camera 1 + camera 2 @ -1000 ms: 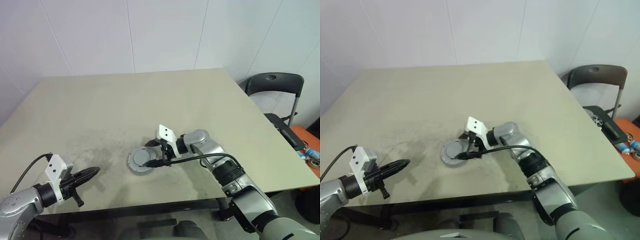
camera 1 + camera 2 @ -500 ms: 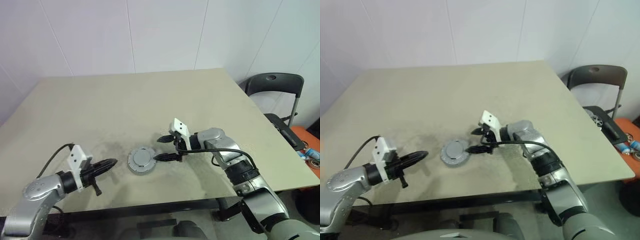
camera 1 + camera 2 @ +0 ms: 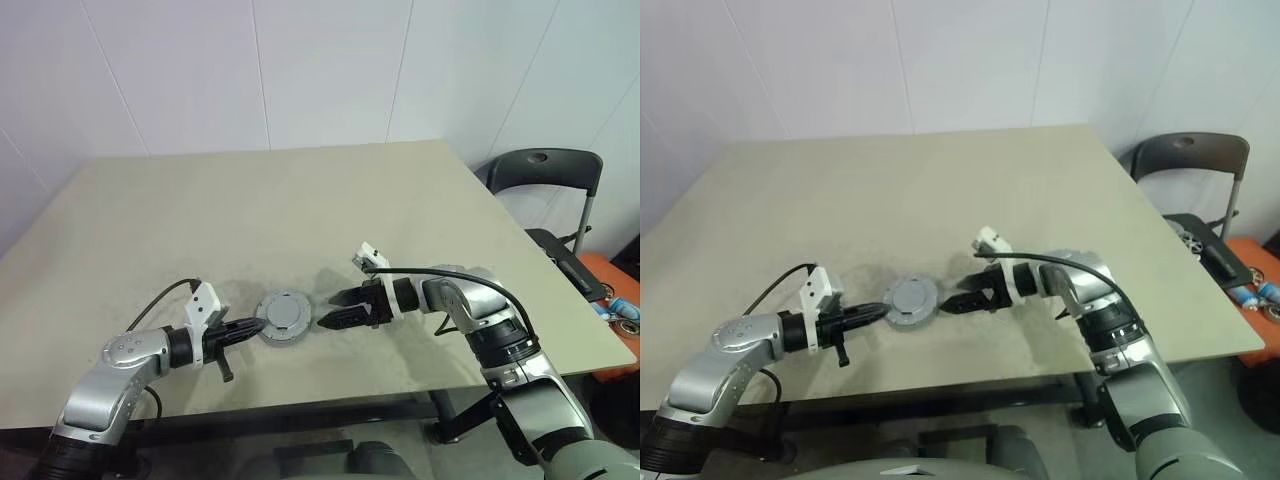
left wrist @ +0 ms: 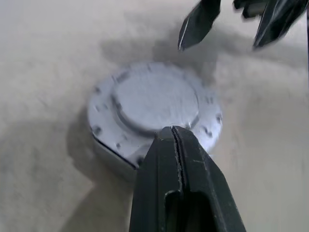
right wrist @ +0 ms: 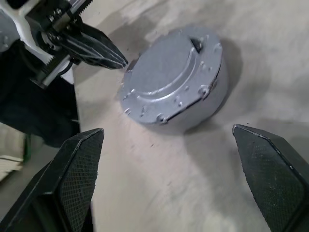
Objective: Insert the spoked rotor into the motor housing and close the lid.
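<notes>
Near the table's (image 3: 120, 210) front edge, the left gripper (image 3: 254, 327) reaches in from the left with its fingers pressed together, holding nothing, the tips at the near-left rim of the housing (image 3: 284, 318). The housing sits on the table with its lid (image 5: 164, 72) on top, closed. Just to its right, the right gripper (image 3: 329, 309) points at it with jaws spread wide and empty, apart from the housing. A chair (image 3: 548, 175) stands beyond the table's right side.
</notes>
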